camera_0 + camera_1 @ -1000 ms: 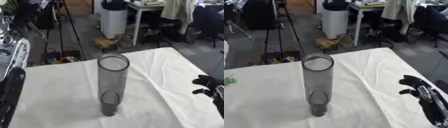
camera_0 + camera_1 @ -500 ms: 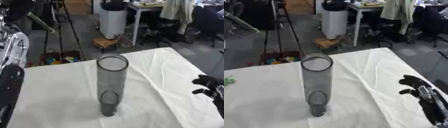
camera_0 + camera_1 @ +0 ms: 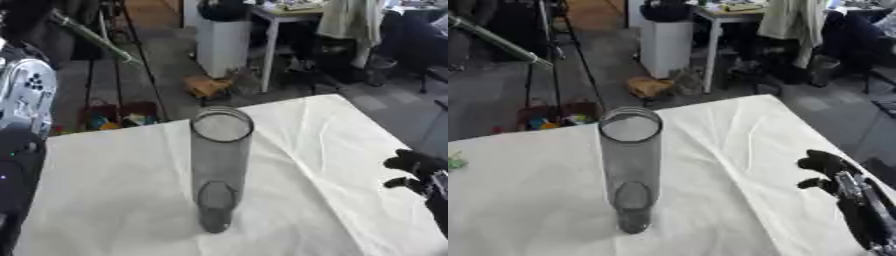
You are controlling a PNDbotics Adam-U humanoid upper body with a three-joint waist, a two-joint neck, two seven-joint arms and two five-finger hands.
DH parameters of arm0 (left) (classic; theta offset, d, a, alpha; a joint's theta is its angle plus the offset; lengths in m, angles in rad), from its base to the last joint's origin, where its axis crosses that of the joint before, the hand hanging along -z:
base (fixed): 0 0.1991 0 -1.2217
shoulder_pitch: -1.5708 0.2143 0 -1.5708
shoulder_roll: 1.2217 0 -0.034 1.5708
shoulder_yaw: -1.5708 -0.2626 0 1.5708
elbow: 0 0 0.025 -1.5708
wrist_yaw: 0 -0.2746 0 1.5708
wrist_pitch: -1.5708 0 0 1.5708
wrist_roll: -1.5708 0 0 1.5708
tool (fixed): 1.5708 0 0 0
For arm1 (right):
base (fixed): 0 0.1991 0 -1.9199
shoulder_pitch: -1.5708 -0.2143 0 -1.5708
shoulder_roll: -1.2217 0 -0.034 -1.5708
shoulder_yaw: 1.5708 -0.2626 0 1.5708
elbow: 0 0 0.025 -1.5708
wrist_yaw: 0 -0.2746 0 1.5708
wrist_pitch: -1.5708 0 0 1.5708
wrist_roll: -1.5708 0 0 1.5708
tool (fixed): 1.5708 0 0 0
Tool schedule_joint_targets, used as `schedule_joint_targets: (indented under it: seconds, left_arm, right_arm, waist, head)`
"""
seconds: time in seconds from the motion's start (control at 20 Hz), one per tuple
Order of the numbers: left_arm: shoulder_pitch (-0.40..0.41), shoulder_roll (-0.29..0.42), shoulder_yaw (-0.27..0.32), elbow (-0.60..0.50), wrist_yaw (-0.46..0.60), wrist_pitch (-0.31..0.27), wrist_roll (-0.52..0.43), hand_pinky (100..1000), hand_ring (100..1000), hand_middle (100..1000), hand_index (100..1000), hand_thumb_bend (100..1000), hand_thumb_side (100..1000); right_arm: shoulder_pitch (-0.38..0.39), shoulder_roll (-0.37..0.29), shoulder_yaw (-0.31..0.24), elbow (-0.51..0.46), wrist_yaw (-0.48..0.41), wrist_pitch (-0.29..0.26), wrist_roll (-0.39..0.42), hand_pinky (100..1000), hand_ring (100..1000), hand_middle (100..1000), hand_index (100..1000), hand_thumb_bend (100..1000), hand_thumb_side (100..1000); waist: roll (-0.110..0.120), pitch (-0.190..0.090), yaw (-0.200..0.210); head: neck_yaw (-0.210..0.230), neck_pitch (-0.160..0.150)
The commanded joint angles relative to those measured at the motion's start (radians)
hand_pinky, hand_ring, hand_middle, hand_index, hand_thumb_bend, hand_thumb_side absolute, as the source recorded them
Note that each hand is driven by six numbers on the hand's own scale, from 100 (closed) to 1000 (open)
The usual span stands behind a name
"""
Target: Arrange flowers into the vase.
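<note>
White tablecloth [image 3: 122, 175], empty vase [image 3: 219, 170] upright at centre; right hand [image 3: 826, 170] at four o'clock, open, holding nothing. Flower already picked up, held in left hand.

Vase [image 3: 630, 165] is clear smoky-grey glass or plastic, smooth and glossy, thicker solid-looking base. Table cover [image 3: 527, 210] is white matt cloth with soft creases. Right hand [image 3: 826, 167] looks matt black, with silver metal parts at its wrist; left arm [image 3: 24, 95] has a glossy white plastic shell.
</note>
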Motion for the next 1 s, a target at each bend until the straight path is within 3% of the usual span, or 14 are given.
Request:
schedule_joint_targets:
  seconds: [0.05, 0.45, 1.0]
  left_arm:
    - [-0.024, 0.009, -0.012, -0.026, 0.104, 0.001, -0.036, 100, 100, 100, 100, 625, 113]
    - [-0.023, 0.011, -0.025, -0.031, 0.257, -0.016, -0.094, 100, 100, 100, 100, 615, 115]
    - [-0.038, 0.014, -0.051, 0.016, 0.286, -0.019, -0.143, 100, 100, 100, 100, 627, 109]
  right_arm:
    - [-0.011, -0.014, -0.004, -0.007, -0.006, 0.0, 0.004, 616, 812, 711, 848, 100, 891]
    - [-0.012, -0.013, -0.003, -0.007, -0.007, 0.0, 0.004, 615, 812, 710, 848, 100, 890]
    - [-0.019, -0.016, 0.001, -0.007, -0.007, 0.003, 0.009, 615, 812, 709, 848, 100, 894]
  waist:
    - [-0.003, -0.014, -0.004]
    - [-0.001, -0.014, -0.01]
    - [0.011, -0.013, -0.028]
  head:
    - [-0.001, -0.003]
    - [-0.004, -0.006]
    - [0.0, -0.012]
